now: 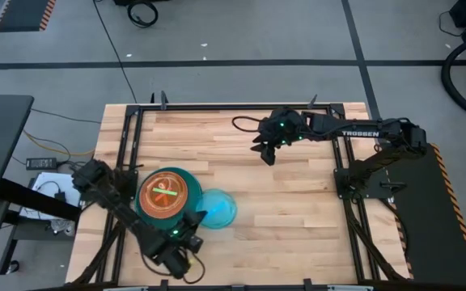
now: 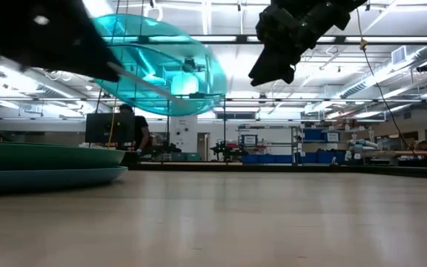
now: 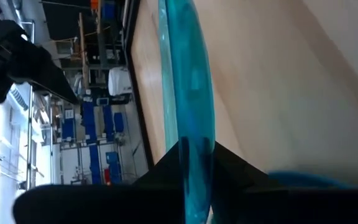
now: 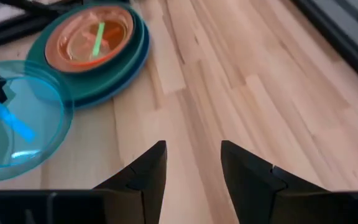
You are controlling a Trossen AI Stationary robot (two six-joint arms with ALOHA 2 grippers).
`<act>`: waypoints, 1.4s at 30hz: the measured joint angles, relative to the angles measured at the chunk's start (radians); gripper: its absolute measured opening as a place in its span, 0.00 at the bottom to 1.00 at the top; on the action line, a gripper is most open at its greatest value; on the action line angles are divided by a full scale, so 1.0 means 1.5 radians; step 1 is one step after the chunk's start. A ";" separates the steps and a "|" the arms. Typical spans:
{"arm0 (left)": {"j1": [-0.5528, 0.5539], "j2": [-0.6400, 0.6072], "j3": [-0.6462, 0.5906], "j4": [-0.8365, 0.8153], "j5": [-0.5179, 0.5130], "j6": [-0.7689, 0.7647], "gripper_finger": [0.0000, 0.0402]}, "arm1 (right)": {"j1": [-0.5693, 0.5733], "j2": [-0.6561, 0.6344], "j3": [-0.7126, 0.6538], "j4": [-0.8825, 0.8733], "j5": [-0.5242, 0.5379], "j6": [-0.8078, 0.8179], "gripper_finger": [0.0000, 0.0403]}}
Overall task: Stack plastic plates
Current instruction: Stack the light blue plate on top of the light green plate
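A stack of plastic plates (image 1: 164,196) rests on the table's left side, with blue and teal large ones at the bottom and an orange one with a green streak on top (image 4: 95,38). No pink plate shows. My left gripper (image 1: 192,223) is shut on a translucent cyan plate (image 1: 217,208) just right of the stack. In the low view this plate (image 2: 161,63) is in the air and tilted. My right gripper (image 1: 267,150) hangs open over the table's far middle, away from every plate. My left gripper pinches the cyan plate at its rim (image 3: 194,134), one finger on each face. It comes from the table's near side. The plate is lifted clear of the table (image 2: 161,63) and tilted, beside the stack and higher than it.
Bare wood (image 1: 290,218) stretches across the middle and right of the table. A black frame rail (image 1: 233,107) runs along the far edge and the sides. The right arm (image 1: 370,133) reaches in from the right. The room's shelves and a person show far behind in the low view.
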 joint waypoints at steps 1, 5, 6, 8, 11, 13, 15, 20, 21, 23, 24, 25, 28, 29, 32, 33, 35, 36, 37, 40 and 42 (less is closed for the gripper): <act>-0.010 0.000 0.000 -0.025 0.000 -0.029 0.12 | 0.000 0.000 0.000 0.007 0.001 -0.001 0.40; -0.056 0.000 0.000 -0.144 -0.001 -0.156 0.12 | 0.000 0.000 0.000 0.033 0.002 -0.019 0.40; -0.068 0.000 0.000 -0.170 0.000 -0.196 0.12 | 0.000 0.000 0.000 0.036 0.002 -0.023 0.40; -0.090 0.000 0.009 -0.237 0.003 -0.281 0.12 | -0.003 0.000 0.000 0.042 0.002 -0.029 0.40; -0.116 0.000 0.039 -0.344 0.014 -0.399 0.12 | -0.008 0.000 0.000 0.046 0.002 -0.029 0.40; -0.126 0.000 0.059 -0.420 0.047 -0.477 0.12 | -0.011 0.000 0.000 0.046 0.002 -0.029 0.40; -0.131 0.000 0.076 -0.489 0.104 -0.560 0.12 | -0.011 0.000 0.000 0.046 0.002 -0.024 0.40; -0.146 0.000 0.073 -0.552 0.271 -0.703 0.12 | -0.008 0.000 -0.001 0.046 -0.001 -0.016 0.40; -0.148 0.000 0.068 -0.552 0.304 -0.712 0.12 | -0.008 0.000 -0.001 0.046 -0.001 -0.014 0.40; -0.149 0.000 0.062 -0.552 0.361 -0.727 0.12 | -0.007 0.000 -0.005 0.046 -0.001 -0.009 0.40; -0.147 0.000 0.059 -0.553 0.389 -0.736 0.12 | -0.007 0.000 -0.007 0.046 -0.001 -0.006 0.40; -0.143 0.000 0.055 -0.553 0.410 -0.743 0.12 | -0.007 0.000 -0.010 0.047 -0.001 0.000 0.40; -0.133 0.000 0.041 -0.554 0.429 -0.757 0.12 | -0.007 0.000 -0.021 0.046 -0.001 0.009 0.40; -0.127 0.000 0.034 -0.554 0.430 -0.757 0.12 | -0.007 0.000 -0.025 0.046 -0.001 0.009 0.40; -0.101 0.000 0.010 -0.555 0.432 -0.754 0.12 | -0.007 0.000 -0.043 0.060 -0.001 0.026 0.40; -0.090 0.000 0.003 -0.555 0.432 -0.749 0.12 | -0.007 0.000 -0.048 0.064 -0.001 0.031 0.40; -0.070 0.000 -0.010 -0.555 0.431 -0.734 0.12 | -0.006 0.000 -0.055 0.067 -0.001 0.038 0.40; -0.061 0.000 -0.017 -0.555 0.431 -0.729 0.12 | -0.006 0.000 -0.057 0.066 -0.002 0.040 0.40; -0.051 0.000 -0.022 -0.554 0.432 -0.724 0.12 | -0.006 0.000 -0.058 0.064 -0.003 0.043 0.40; -0.023 0.000 -0.036 -0.551 0.447 -0.716 0.13 | -0.004 0.000 -0.059 0.065 -0.020 0.053 0.40; -0.010 0.000 -0.045 -0.544 0.448 -0.715 0.15 | 0.001 0.000 -0.059 0.066 -0.023 0.054 0.40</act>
